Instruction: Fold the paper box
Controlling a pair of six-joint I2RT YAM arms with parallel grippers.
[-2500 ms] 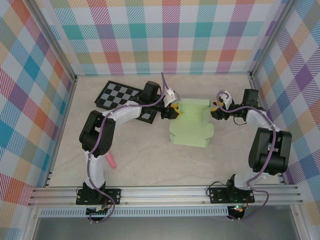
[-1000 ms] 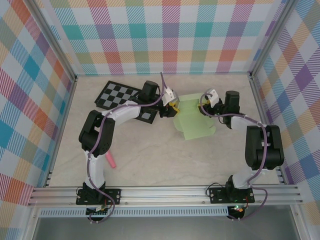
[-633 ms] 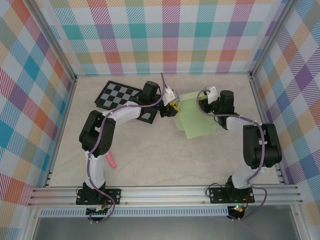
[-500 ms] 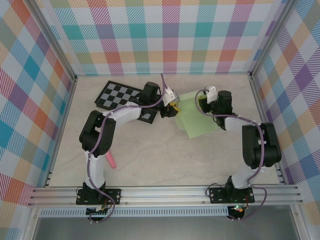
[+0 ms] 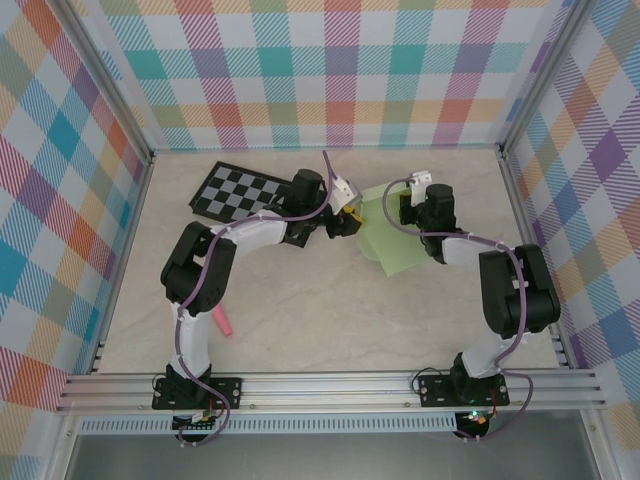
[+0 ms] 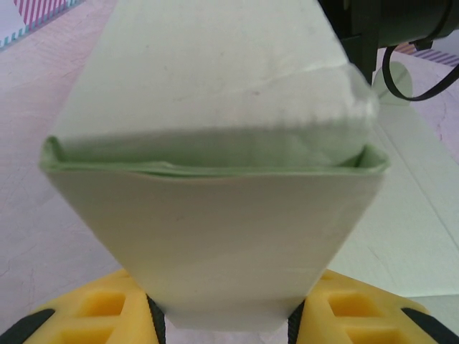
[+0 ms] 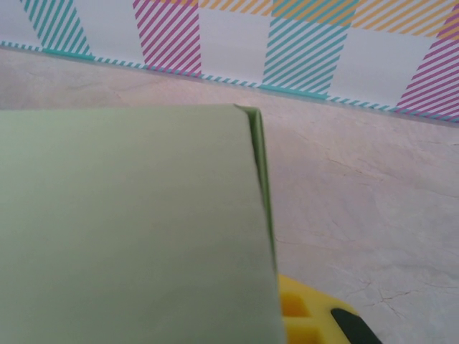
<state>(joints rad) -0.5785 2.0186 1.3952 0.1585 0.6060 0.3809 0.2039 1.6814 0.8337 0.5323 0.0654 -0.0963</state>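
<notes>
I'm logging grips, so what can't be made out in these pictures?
Top view: right gripper tips, behind its wrist.
Right wrist view: whether it pinches the box, which covers the finger.
Left wrist view: left gripper's fingers, mostly below bottom edge.
Top view: pink thing, too small.

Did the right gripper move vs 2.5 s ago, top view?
Yes. The right gripper has shifted left, away from the right corner post and toward the checkerboard, and now sits at the paper box.
</notes>
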